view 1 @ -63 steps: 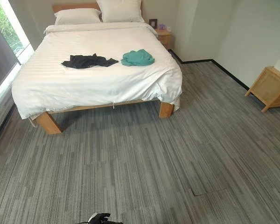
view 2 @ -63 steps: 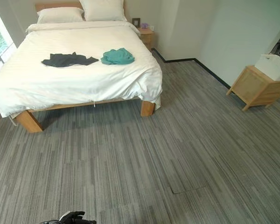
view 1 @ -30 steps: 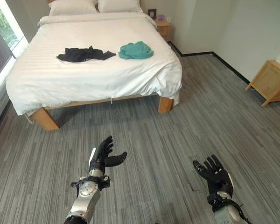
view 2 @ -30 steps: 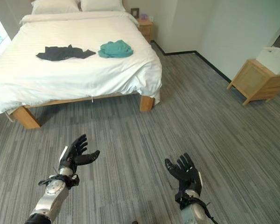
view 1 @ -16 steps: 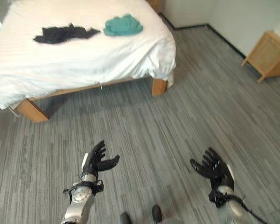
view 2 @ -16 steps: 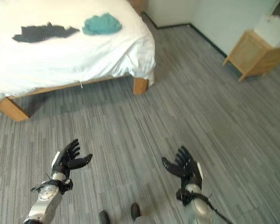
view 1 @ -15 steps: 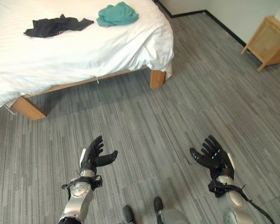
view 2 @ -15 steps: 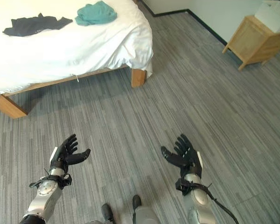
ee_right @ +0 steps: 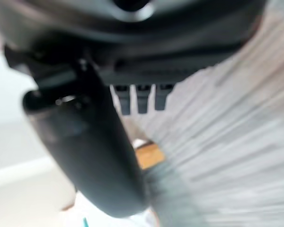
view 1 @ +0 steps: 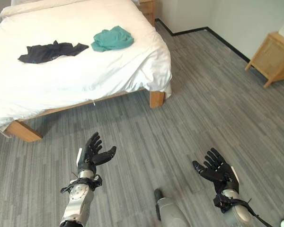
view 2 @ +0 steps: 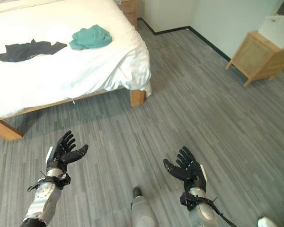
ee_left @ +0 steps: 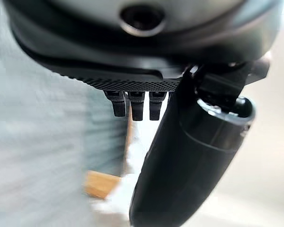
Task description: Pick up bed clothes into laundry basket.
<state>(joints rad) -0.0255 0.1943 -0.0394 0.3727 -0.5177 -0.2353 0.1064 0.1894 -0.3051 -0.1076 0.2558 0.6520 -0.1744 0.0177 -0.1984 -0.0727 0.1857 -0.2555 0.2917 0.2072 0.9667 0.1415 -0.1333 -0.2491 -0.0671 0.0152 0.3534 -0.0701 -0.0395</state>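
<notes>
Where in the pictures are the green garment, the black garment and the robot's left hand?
green garment (view 1: 112, 38): left eye view, middle of the bunched cloth.
black garment (view 1: 51, 51): left eye view, middle of the spread cloth.
left hand (view 1: 91, 155): left eye view, on the open palm.

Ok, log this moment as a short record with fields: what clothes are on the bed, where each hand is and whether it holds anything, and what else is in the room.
clothes on bed: black garment lying spread out; teal garment bunched beside it, apart from it
bed: white sheet, wooden legs
left hand: open, raised over the carpet, holding nothing
right hand: open, raised over the carpet, holding nothing
distance to clothes: both hands short of the bed
other: wooden cabinet by the wall with a white basket on top
</notes>
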